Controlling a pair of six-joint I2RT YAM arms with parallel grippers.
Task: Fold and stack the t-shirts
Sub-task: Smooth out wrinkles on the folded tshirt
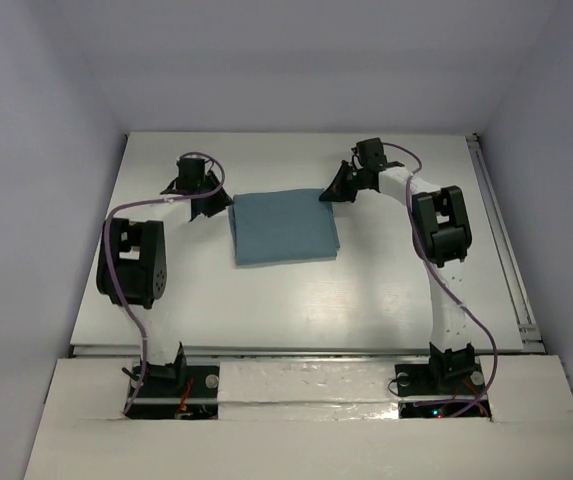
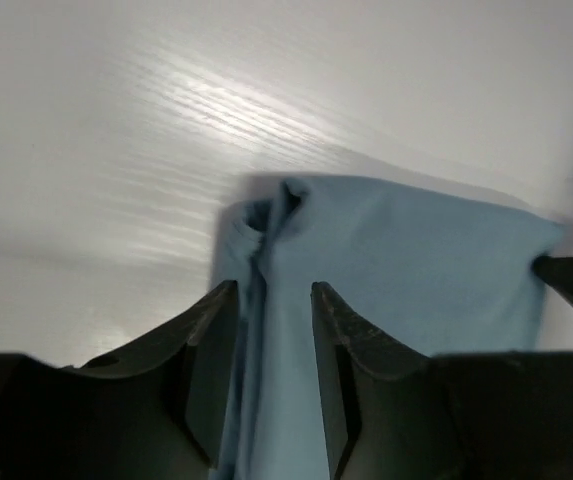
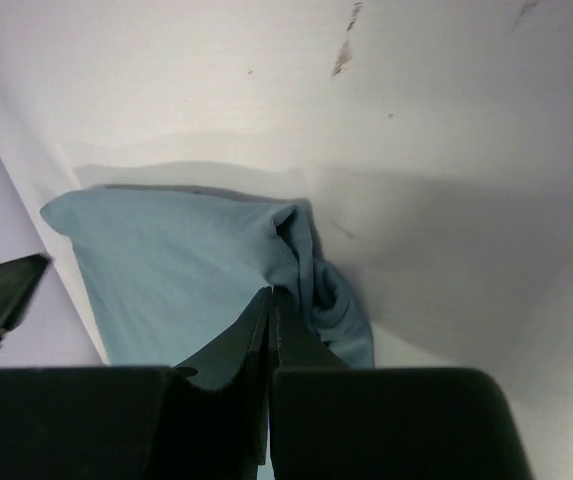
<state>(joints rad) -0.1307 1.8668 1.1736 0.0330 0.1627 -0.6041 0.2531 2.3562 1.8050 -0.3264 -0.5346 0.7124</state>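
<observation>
A white table (image 1: 266,320) sits boxed in by pale lavender-grey walls (image 1: 296,60) at back and both sides; a metal rail (image 1: 507,260) runs along its right edge; soft light glares off the grained top.

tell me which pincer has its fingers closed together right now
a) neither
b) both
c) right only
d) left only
c: in the right wrist view the right pincer has its fingers meeting, pinching the teal t-shirt at its bunched corner, while the left pincer has its fingers apart with cloth running between them.
</observation>
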